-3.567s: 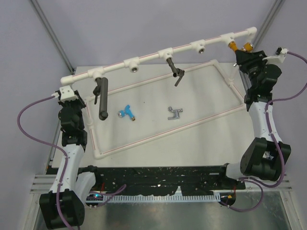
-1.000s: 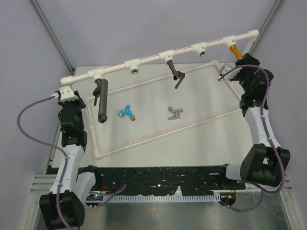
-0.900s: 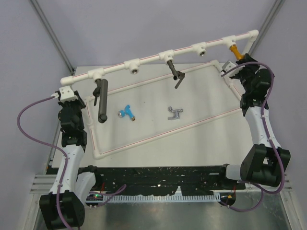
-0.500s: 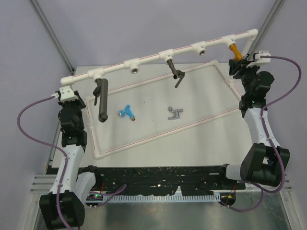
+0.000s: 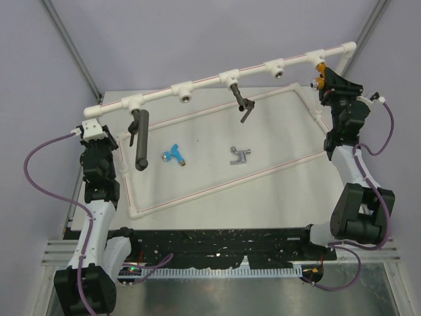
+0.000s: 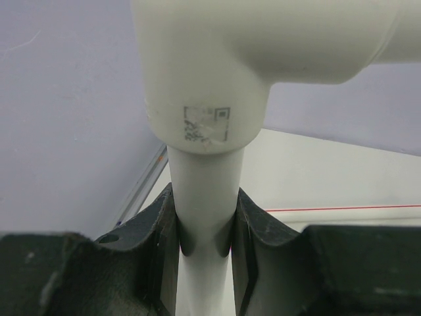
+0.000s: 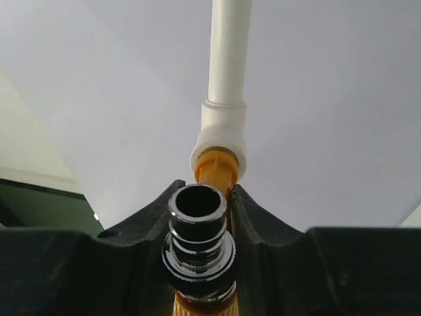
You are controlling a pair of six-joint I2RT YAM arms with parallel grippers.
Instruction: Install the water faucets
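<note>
1. Top external: the right gripper (image 5: 323,76) is up at about 1 o'clock, at the far right end of the white pipe (image 5: 217,72). Its fingers are closed on the orange faucet (image 5: 320,66), which hangs from the end socket. A second ago that gripper was already at the faucet, with its wrist turned another way and its fingers apart. I take this as a fresh grip for another turn of the thread, so this faucet looks started but not finished.
2. Same view: the blue faucet (image 5: 174,154) and the silver faucet (image 5: 240,155) lie loose on the table (image 5: 276,145) near the middle. The blue one is toward 9 o'clock of the silver one, and they are well apart. Neither has shifted, so two faucets are still to be fitted. The left gripper (image 5: 93,122) has stayed at 9 o'clock on the pipe's corner post.
3. Left wrist: the left gripper (image 6: 205,232) is clamped tight on the upright pipe just under its elbow, bracing the frame.
4. Right wrist: both fingers (image 7: 148,217) of the right gripper (image 7: 200,217) press against the faucet's (image 7: 199,230) orange body, behind the dark spout. Its orange neck runs toward 12 o'clock into the socket (image 7: 220,135).
</note>
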